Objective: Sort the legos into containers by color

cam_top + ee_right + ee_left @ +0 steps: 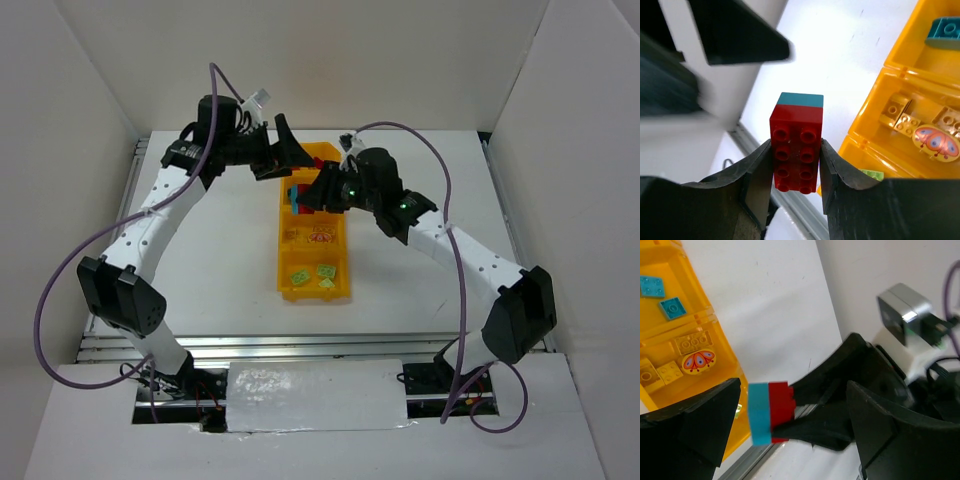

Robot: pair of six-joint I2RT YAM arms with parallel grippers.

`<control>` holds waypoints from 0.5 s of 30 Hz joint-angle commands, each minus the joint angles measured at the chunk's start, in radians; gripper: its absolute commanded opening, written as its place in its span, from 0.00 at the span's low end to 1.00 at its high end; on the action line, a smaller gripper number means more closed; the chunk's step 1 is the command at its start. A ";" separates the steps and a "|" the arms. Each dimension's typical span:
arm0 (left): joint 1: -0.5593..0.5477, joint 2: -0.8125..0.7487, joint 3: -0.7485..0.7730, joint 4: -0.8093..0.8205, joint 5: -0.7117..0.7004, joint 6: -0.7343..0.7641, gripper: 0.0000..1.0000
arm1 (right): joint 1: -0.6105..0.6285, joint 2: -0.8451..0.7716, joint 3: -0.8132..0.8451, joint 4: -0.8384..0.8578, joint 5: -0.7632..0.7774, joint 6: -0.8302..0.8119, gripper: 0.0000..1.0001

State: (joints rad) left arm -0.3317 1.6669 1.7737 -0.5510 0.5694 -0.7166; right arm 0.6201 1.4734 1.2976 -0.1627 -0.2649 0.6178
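Right gripper point(796, 167) pinching red-teal bricks point(797, 122) (stacked), left gripper point(792, 400) flanking — bin point(315, 294) beside

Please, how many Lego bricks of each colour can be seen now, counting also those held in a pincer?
Red bricks: 2, one in the right pincer, one in the bin.
Teal bricks: 3, one stuck on the red, two in the bin.
Yellow bricks: 4, one with a butterfly print.
Light green bricks: 3.
Total: 12 in view; the bin's far end is hidden.
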 commanded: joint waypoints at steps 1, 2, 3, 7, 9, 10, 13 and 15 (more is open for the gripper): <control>0.072 -0.045 -0.028 0.105 0.090 0.019 1.00 | -0.103 -0.074 -0.092 0.180 -0.195 0.109 0.00; 0.085 -0.077 -0.060 0.158 0.134 0.022 1.00 | -0.152 -0.087 -0.134 0.234 -0.251 0.150 0.00; 0.095 -0.093 -0.118 0.202 0.179 0.025 1.00 | -0.173 -0.090 -0.145 0.270 -0.302 0.166 0.00; 0.089 -0.153 -0.249 0.425 0.392 0.020 0.99 | -0.227 -0.097 -0.113 0.276 -0.475 0.152 0.00; 0.089 -0.185 -0.336 0.577 0.446 -0.036 1.00 | -0.241 -0.094 -0.080 0.262 -0.523 0.131 0.00; 0.089 -0.191 -0.361 0.642 0.508 -0.105 0.99 | -0.246 -0.093 -0.077 0.275 -0.572 0.135 0.00; 0.082 -0.208 -0.431 0.885 0.579 -0.234 1.00 | -0.260 -0.087 -0.083 0.384 -0.649 0.203 0.00; 0.071 -0.213 -0.436 0.942 0.599 -0.247 0.99 | -0.264 -0.087 -0.093 0.475 -0.704 0.250 0.00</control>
State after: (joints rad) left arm -0.2512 1.4998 1.3403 0.1162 1.0409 -0.8707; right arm 0.3679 1.4216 1.1717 0.1238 -0.8219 0.8013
